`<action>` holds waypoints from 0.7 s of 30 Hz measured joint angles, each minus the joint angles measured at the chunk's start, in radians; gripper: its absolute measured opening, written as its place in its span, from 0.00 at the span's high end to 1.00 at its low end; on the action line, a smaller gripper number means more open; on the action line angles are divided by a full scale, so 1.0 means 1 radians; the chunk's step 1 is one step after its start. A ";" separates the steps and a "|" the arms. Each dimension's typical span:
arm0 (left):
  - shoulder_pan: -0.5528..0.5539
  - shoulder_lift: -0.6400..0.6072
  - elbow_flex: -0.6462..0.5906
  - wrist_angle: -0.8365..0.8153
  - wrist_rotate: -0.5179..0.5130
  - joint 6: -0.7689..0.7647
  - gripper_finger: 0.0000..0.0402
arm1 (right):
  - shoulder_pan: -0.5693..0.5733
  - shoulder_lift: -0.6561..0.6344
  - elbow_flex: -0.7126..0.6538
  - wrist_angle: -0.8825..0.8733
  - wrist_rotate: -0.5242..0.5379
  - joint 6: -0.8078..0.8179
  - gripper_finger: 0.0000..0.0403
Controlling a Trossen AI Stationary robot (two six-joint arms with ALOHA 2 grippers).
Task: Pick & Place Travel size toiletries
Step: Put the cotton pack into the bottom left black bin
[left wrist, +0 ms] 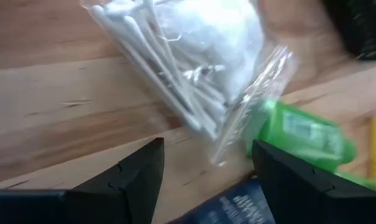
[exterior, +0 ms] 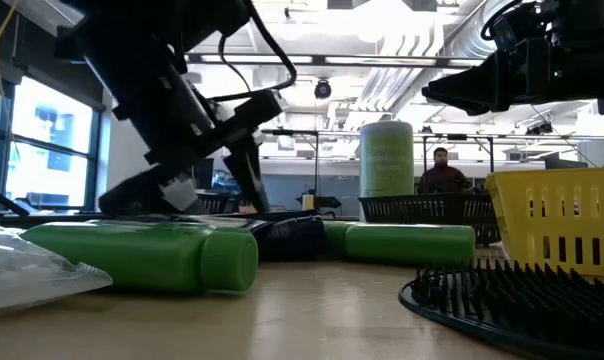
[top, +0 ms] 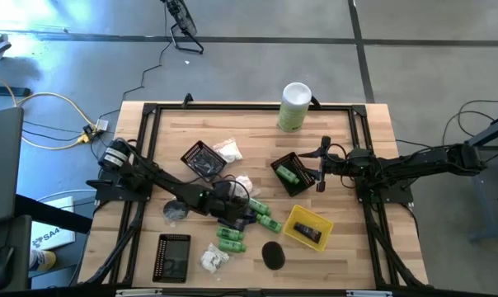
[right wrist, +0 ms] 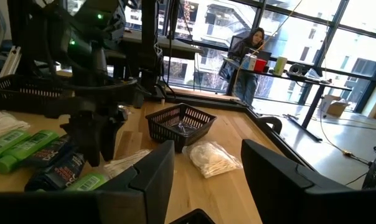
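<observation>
I count three black baskets and one yellow basket. My left gripper hangs released above a cotton-swab packet, beside green bottles and a navy tube mid-table. My right gripper is released too, above a basket holding one bottle.

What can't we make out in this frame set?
- High view: what lies under the left gripper; the arm covers the pile.
- Low view: the yellow basket's contents, hidden by its wall.
- Left wrist view: the navy tube's label, blurred and cut by the edge.
- Right wrist view: the basket under the right gripper, hidden by its fingers.
</observation>
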 joint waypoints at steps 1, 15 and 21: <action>0.000 -0.001 -0.014 0.029 -0.009 -0.012 0.41 | 0.000 0.000 0.000 0.000 0.000 0.000 0.56; 0.002 0.005 -0.037 0.041 -0.123 -0.041 0.52 | 0.000 0.000 0.000 0.000 0.004 -0.001 0.56; 0.002 0.006 -0.039 0.036 -0.132 -0.013 0.71 | 0.000 0.000 0.000 0.000 0.004 -0.001 0.56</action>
